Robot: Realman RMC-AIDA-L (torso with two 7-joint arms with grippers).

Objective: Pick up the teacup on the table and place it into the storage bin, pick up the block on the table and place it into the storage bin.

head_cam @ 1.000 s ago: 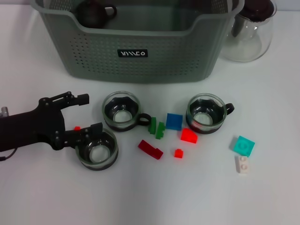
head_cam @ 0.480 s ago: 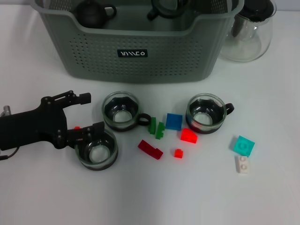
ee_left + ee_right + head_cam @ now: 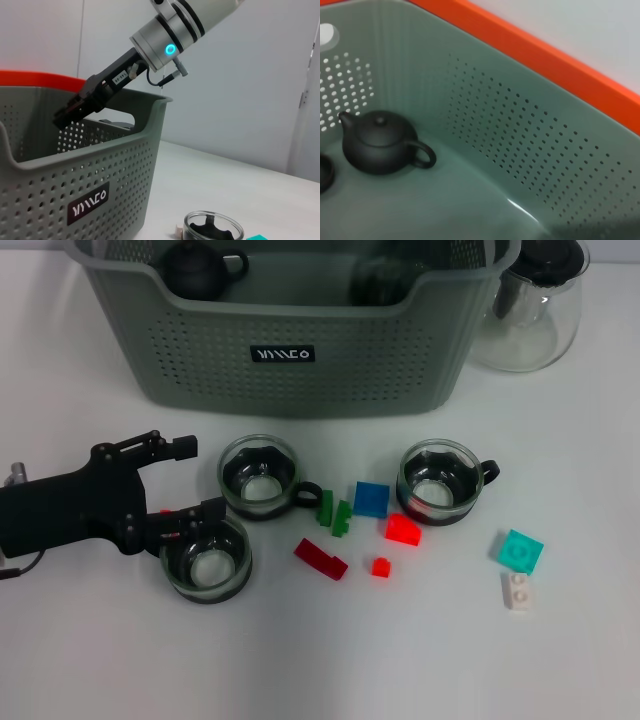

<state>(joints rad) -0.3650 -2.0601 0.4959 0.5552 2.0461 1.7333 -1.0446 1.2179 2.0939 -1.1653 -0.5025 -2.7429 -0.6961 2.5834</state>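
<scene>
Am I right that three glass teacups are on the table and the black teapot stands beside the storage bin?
Not quite: the black teapot sits inside the storage bin, on its floor, as the right wrist view shows. Three glass teacups are indeed on the table, per the head view.

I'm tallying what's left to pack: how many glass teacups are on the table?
3: one at the left gripper, one just beyond it, one right of the blocks.
</scene>
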